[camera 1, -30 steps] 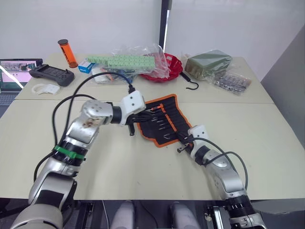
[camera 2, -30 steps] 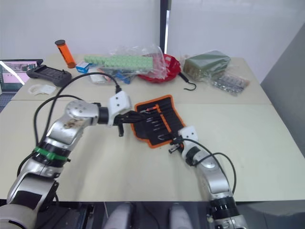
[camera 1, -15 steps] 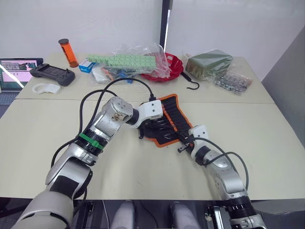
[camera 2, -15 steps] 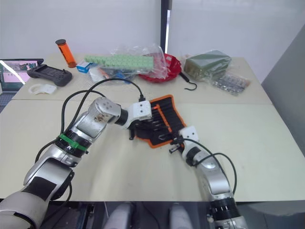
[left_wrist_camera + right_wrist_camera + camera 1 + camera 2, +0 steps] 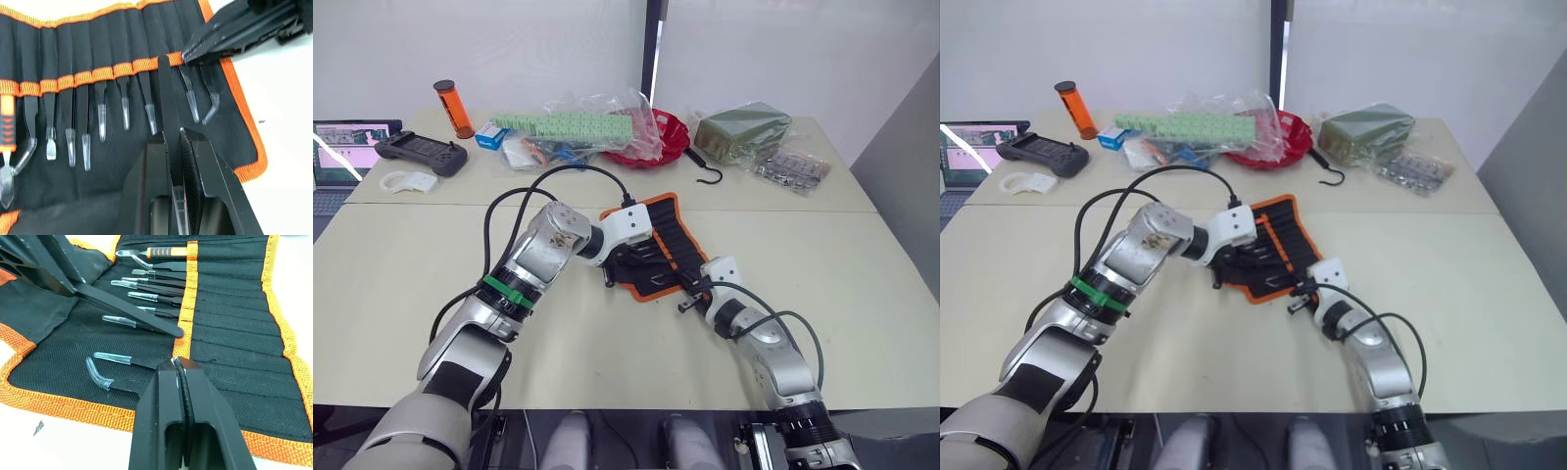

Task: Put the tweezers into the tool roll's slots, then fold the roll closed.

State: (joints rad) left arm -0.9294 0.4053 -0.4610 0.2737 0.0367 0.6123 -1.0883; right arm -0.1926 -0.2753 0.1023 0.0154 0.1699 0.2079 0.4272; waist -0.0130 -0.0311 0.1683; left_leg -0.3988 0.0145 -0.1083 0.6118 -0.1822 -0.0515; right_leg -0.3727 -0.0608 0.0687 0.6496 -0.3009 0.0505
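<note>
Tweezer at the slot mouth
Left gripper (image 5: 173,139) pinches a tweezer (image 5: 165,93), tip at the tool roll's (image 5: 668,240) orange band; right gripper (image 5: 176,363), fingers together, presses that band alongside.

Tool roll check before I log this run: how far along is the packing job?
Mostly loaded. In the open tool roll, a row of tweezers already sits in the slots. In hand: the left gripper grips one more tweezer, its tip at the orange band by an open slot. The right gripper, shut, rests on the roll's band. Left: seat that tweezer, then fold the roll.
</note>
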